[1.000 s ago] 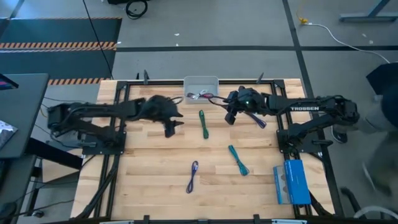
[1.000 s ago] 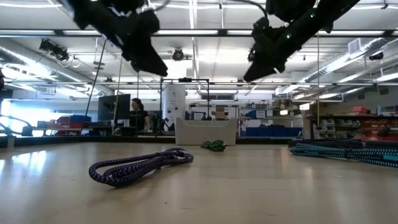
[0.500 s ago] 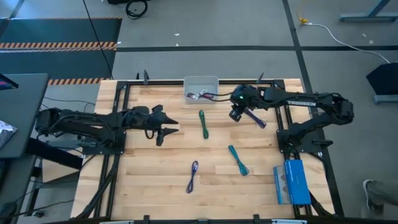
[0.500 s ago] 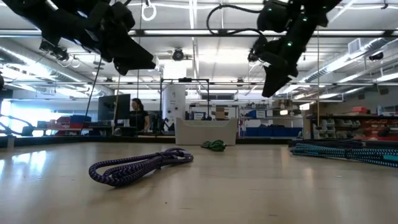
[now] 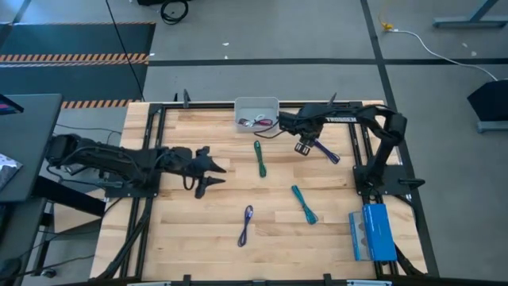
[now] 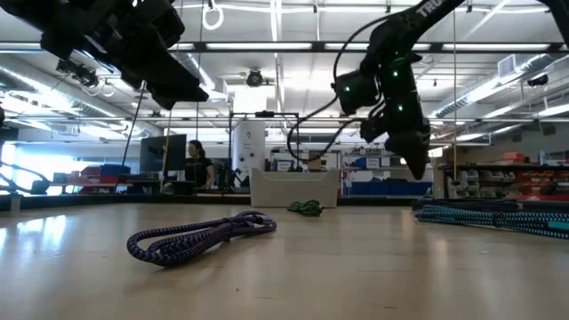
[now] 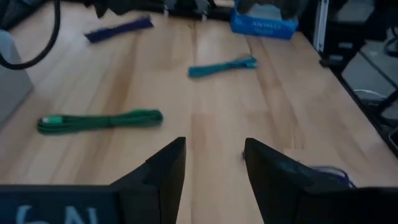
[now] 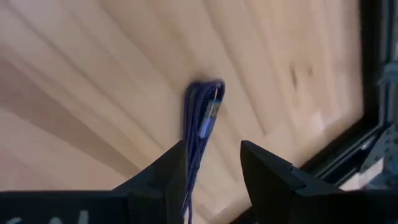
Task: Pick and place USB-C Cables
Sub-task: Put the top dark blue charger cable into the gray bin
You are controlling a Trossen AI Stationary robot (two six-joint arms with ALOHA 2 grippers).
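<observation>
A purple-blue cable (image 5: 326,151) lies on the wooden table (image 5: 198,214) in the upper right of the high view, just below the right gripper (image 5: 303,147), which hangs over its near end with fingers spread and nothing between them; in the right wrist view the same bundle (image 8: 200,130) runs up between the two dark fingers (image 8: 273,177), its plug end showing at the top of the loop. A green cable (image 5: 259,158) lies lengthwise near the upper centre of the high view, a teal cable (image 5: 303,204) sits right of centre and lower, and a second purple cable (image 5: 245,225) lies at lower centre; in the low view that purple bundle (image 6: 197,238) is nearest the camera. At the top centre a small white bin (image 5: 255,106) holds more cable bundles (image 5: 258,122), magenta and pale ones among them. The left gripper (image 5: 208,172) hovers at left centre of the high view, well apart from every cable, fingers open and empty. A blue box (image 5: 371,232) rests at the table's lower right edge. Far back in the low view a person (image 6: 195,162) sits at a desk.
</observation>
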